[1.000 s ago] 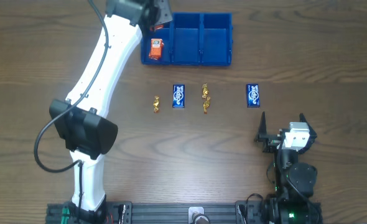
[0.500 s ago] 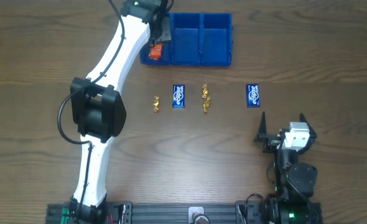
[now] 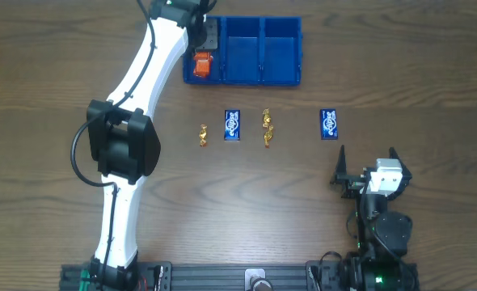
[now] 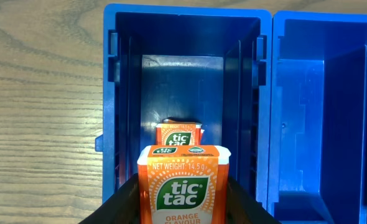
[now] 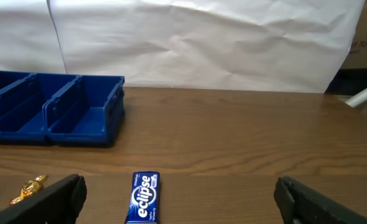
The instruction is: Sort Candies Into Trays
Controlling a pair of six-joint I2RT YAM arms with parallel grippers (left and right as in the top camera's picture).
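Observation:
My left gripper (image 4: pixel 185 198) is shut on an orange candy box (image 4: pixel 185 183), held upright over the left compartment of the blue tray (image 4: pixel 112 74). A second orange box (image 4: pixel 179 133) lies inside that compartment. From above, the left gripper (image 3: pixel 207 35) is at the blue tray (image 3: pixel 280 79), with an orange box (image 3: pixel 201 65) below it. Two blue gum packs (image 3: pixel 233 124) (image 3: pixel 328 124) and three gold candies (image 3: pixel 204 135) (image 3: pixel 267 119) (image 3: pixel 268 137) lie on the table. My right gripper (image 3: pixel 366 166) stands open near the front, apart from them.
The right wrist view looks over a blue gum pack (image 5: pixel 142 197), a gold candy (image 5: pixel 28 186) and the tray (image 5: pixel 53 115), with a white backdrop behind. The tray's middle and right compartments (image 3: pixel 279 48) look empty. The wooden table is bare at the left and far right.
The left arm's elbow swung up and to the right, and its gripper shifted slightly over the tray's left compartment. The right arm has not moved.

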